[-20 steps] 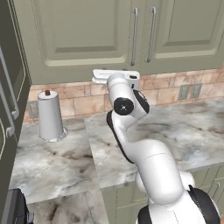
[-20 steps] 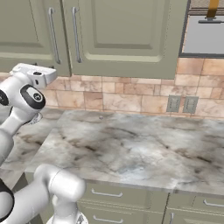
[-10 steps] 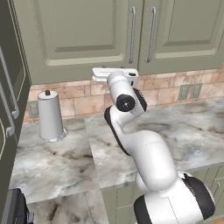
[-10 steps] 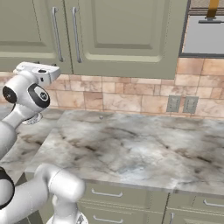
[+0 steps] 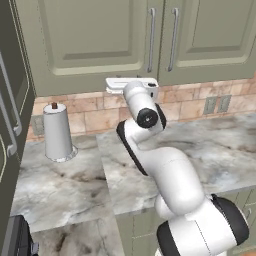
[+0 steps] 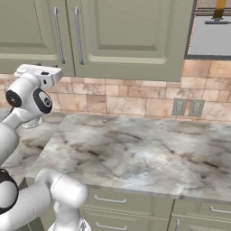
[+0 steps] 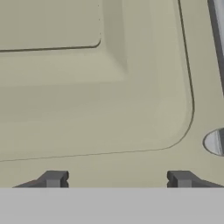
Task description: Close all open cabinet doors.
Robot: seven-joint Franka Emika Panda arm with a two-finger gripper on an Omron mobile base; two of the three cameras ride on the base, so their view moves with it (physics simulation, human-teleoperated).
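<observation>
While you look through the left base view, you see the arm reared up from the lower right, its white hand lying level in front of the bottom edge of the left-hand upper cabinet door [image 5: 90, 42]; the gripper [image 5: 111, 86] points forward, close to the lower front of the left-hand door; the two doors there, each with a vertical silver bar handle [image 5: 151, 40], appear to lie flush with each other; a paper towel roll [image 5: 57, 132] stands on the marble counter [image 5: 75, 185] to the left; a dark tall unit [image 5: 10, 125] fills the left edge, and whether anything there stands ajar you cannot tell.

In the right base view, you find the hand at the left, again in front of the lower edge of the door pair, whose handles [image 6: 57, 35] sit side by side; both doors look shut from here; further right, a grey-framed opening [image 6: 212, 31] sits beyond the cabinet run; twin wall sockets [image 6: 187, 107] mark the brick backsplash.

In the hand view, the recessed panel of one door [image 7: 87, 87] lies very near, with the foot of its handle at the right edge; the two dark finger tips [image 7: 52, 178] stand wide apart with nothing between them.

You would judge this the end of a push, or a check; the next move calls for backing the hand off and hunting for any door left ajar, likely by turning the base.
</observation>
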